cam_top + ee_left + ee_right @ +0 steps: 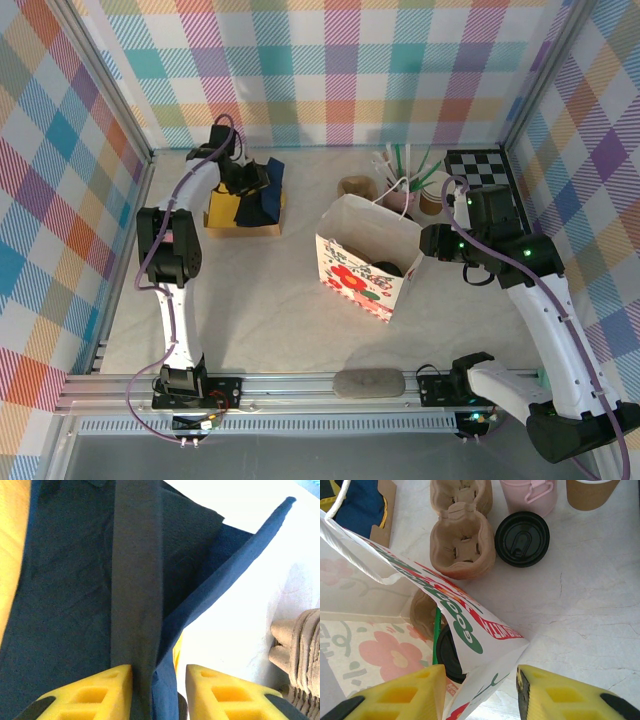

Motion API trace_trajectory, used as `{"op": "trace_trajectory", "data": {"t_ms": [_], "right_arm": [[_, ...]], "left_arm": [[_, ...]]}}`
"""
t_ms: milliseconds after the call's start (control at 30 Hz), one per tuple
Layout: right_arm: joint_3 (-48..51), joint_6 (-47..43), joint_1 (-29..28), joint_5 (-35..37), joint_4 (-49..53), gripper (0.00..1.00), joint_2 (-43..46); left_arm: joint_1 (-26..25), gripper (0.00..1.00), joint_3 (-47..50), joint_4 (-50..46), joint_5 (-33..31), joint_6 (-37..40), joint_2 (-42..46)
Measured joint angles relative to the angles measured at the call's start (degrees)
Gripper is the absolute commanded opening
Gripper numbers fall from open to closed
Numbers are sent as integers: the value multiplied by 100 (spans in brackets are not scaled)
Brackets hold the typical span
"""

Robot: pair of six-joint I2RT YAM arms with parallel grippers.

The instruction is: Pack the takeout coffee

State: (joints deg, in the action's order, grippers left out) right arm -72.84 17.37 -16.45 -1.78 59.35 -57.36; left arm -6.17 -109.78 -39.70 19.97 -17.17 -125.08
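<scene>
1. Paper bag [362, 287]: mid-desk, upright, mouth open. A black disc [449, 655] and a brown shape lie inside; I cannot tell what they are.
2. Right gripper [480, 679]: jaws apart, straddling the bag's right-hand corner, nothing pinched. Risk: a push here could crease or tip the bag.
3. Black lid [522, 539]: loose on the desk beyond the bag.
4. Kraft cup [590, 492]: far right, upright, apparently unlidded. Risk: packed lidless, it would likely spill.
5. Left gripper [159, 674]: far left, jaws apart around a blue napkin [65, 595] fold. Risk: the sheet drags.
</scene>
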Motion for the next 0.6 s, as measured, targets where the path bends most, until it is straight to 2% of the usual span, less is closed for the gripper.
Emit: {"op": "trace_trajectory", "data": {"t_ms": [300,600], "right_arm": [[0,0,0,20,-2,43,87],[0,0,0,24,-2,43,96]], "left_arm": [[-127,11,-219,-289,-358,219,-66],[-188,1,-256,-428,-560,343,-197]]}}
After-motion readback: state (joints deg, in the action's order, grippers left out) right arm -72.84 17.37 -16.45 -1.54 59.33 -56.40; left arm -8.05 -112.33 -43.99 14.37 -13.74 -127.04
